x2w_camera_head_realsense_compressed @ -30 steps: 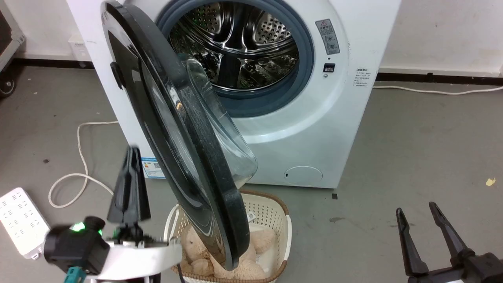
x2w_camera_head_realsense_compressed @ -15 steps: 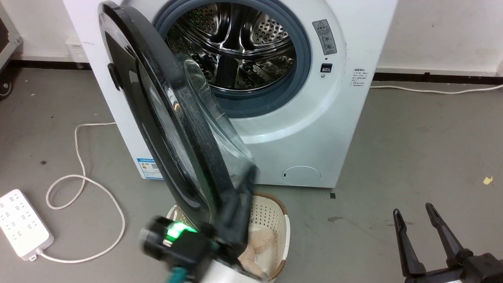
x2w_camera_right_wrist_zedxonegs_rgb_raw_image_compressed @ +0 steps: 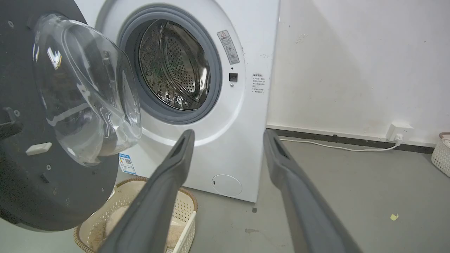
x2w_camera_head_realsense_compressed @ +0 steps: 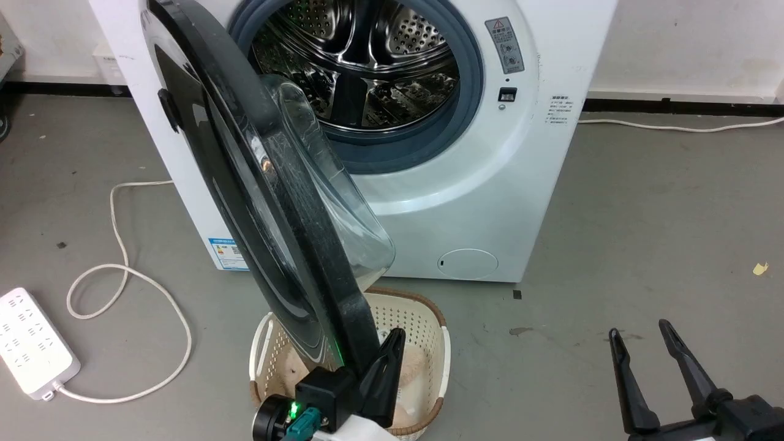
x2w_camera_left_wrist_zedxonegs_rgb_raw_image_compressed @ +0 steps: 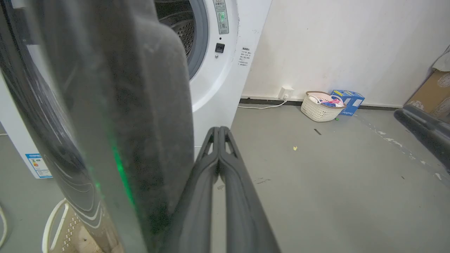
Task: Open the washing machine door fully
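The white washing machine [x2w_camera_head_realsense_compressed: 490,184] stands with its steel drum [x2w_camera_head_realsense_compressed: 380,61] exposed. Its glossy black washing machine door [x2w_camera_head_realsense_compressed: 202,122] hangs partly open, almost edge-on to the head view, with the glass bowl [x2w_camera_head_realsense_compressed: 331,202] facing the drum. My left gripper [x2w_camera_head_realsense_compressed: 396,335] is shut on nothing. It sits just right of the door's lower rim, on the inner side. The left wrist view has the shut left gripper [x2w_camera_left_wrist_zedxonegs_rgb_raw_image_compressed: 218,130] right beside the thick door edge [x2w_camera_left_wrist_zedxonegs_rgb_raw_image_compressed: 140,123]; whether they touch is unclear. My right gripper [x2w_camera_head_realsense_compressed: 638,331] stands open low on the right, far from the door.
A cream basket [x2w_camera_head_realsense_compressed: 442,343] holding a plush toy sits on the floor under the door's lower rim. A white power strip [x2w_camera_head_realsense_compressed: 30,343] and looped cable [x2w_camera_head_realsense_compressed: 122,269] lie to the left. Another small basket [x2w_camera_left_wrist_zedxonegs_rgb_raw_image_compressed: 320,107] and a blue box [x2w_camera_left_wrist_zedxonegs_rgb_raw_image_compressed: 348,98] stand by the far wall.
My left gripper has swung from the door's outer left side, under its lower rim, to the inner right side. The head camera shifted slightly. The right gripper has stayed put.
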Controlling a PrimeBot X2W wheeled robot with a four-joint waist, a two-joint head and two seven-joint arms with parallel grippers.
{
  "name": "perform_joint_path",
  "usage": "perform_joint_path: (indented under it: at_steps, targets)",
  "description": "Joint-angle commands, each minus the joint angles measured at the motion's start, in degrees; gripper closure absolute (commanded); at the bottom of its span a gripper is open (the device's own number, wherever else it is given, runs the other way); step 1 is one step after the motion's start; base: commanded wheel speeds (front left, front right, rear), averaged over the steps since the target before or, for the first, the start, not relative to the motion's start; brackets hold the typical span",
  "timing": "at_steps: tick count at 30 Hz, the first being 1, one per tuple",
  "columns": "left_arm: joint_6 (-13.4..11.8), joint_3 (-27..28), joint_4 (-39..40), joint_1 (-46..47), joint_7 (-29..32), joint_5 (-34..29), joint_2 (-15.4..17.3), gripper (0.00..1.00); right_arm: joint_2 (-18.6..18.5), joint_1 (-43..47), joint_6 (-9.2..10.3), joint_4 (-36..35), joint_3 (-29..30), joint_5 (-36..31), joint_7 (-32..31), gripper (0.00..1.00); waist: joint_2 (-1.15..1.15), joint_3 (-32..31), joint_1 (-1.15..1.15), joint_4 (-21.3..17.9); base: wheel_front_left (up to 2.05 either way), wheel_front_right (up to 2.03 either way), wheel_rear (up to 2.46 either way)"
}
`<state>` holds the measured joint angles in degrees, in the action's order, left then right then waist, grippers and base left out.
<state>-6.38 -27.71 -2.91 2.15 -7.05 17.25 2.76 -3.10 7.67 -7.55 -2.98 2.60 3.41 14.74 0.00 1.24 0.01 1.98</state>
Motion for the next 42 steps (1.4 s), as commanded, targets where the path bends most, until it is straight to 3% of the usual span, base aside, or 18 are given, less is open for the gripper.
perform_joint_path:
  at_steps: [1, 5, 6, 12, 23, 30, 42]
  targets:
    - [-0.1, 0.4, -0.5, 1.0, -0.5, 0.1, 0.1, 1.0, 0.2, -0.7, 0.06, 0.1, 0.0, -0.1, 0.3, 0.0, 0.0, 0.0, -0.01, 0.2, 0.0, 0.0, 0.0]
    - [-0.1, 0.7, -2.0, 1.1, -1.1, 0.5, 0.4, 1.0, 0.2, -0.1, 0.06, 0.4, 0.7, 0.2, 0.3, 0.0, 0.0, -0.7, -0.01, 2.0, 0.0, 0.0, 0.0]
    - [0.0, 0.4, -2.2, 0.5, -1.2, 0.4, 0.9, 1.0, 0.2, 0.8, 0.06, 0.8, 0.9, 0.6, 0.3, 0.0, 0.0, -1.7, -0.01, 4.4, 0.0, 0.0, 0.0]
    - [-0.4, 0.9, -1.3, -1.7, -0.4, 1.1, 2.6, 1.0, 0.2, 1.6, 0.06, 1.1, 0.0, 0.5, 0.3, 0.0, 0.0, -3.2, -0.01, 10.5, 0.0, 0.0, 0.0]
    - [-3.3, 7.7, 1.8, -3.4, 2.9, 4.0, 7.8, 1.0, 0.2, 1.9, 0.06, 1.0, -1.8, 0.2, 0.3, 0.0, 0.0, -2.4, -0.01, 19.2, 0.0, 0.0, 0.0]
    - [-4.7, 13.3, 3.6, -1.9, 3.5, 5.7, 11.1, 1.0, 0.2, 1.0, 0.06, 0.4, -2.9, -1.5, 0.3, 0.0, 0.0, 1.4, -0.01, 19.9, 0.0, 0.0, 0.0]
    - [-4.2, 25.2, 1.3, 4.6, 6.7, 9.5, 22.3, 1.0, -3.4, -2.9, 0.06, -2.0, -3.0, -2.5, 0.3, 0.0, 0.0, 11.7, -0.01, 17.4, 0.0, 0.0, 0.0]
